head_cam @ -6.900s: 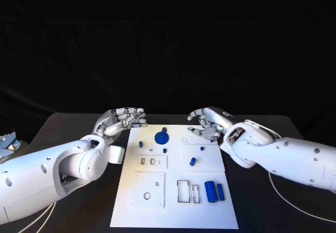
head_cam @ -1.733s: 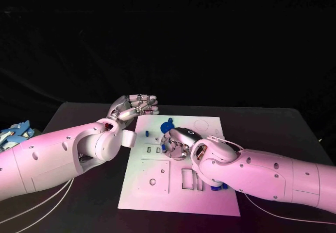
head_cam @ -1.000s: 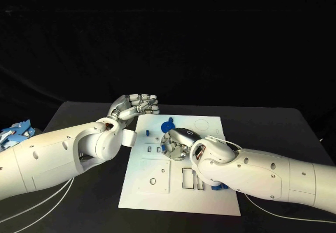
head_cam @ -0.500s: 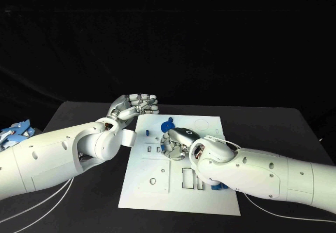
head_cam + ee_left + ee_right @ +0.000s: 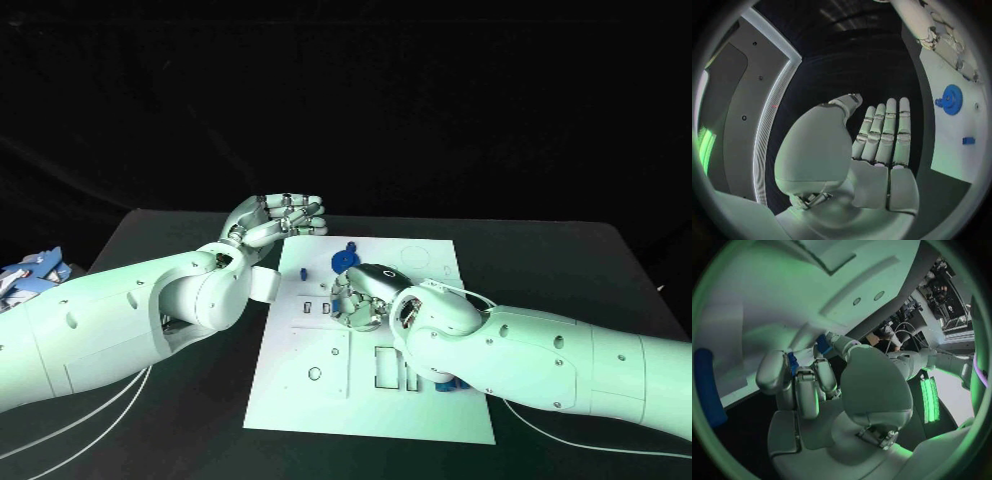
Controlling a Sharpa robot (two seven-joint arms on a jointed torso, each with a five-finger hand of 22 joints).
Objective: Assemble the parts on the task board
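- Right hand (image 5: pixel 364 297) sits at the task board's (image 5: pixel 325 405) centre, fingers pinching a small blue part (image 5: pixel 822 344).
- Left hand (image 5: pixel 274 222) hovers at the board's ten o'clock corner, fingers apart, holding nothing.
- Blue gear (image 5: pixel 345 261) lies at twelve o'clock.

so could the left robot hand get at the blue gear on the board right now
Probably yes. The left robot hand is open, holds nothing, and hovers at the task board's far left corner, close to the blue gear. The right robot hand works nearer the board's middle, off that path.

You have one task board (image 5: pixel 310 395) on the tabletop (image 5: pixel 577 260), two hands (image 5: pixel 274 222) (image 5: pixel 364 297) over it, one blue gear (image 5: pixel 343 262) at 12 o'clock.
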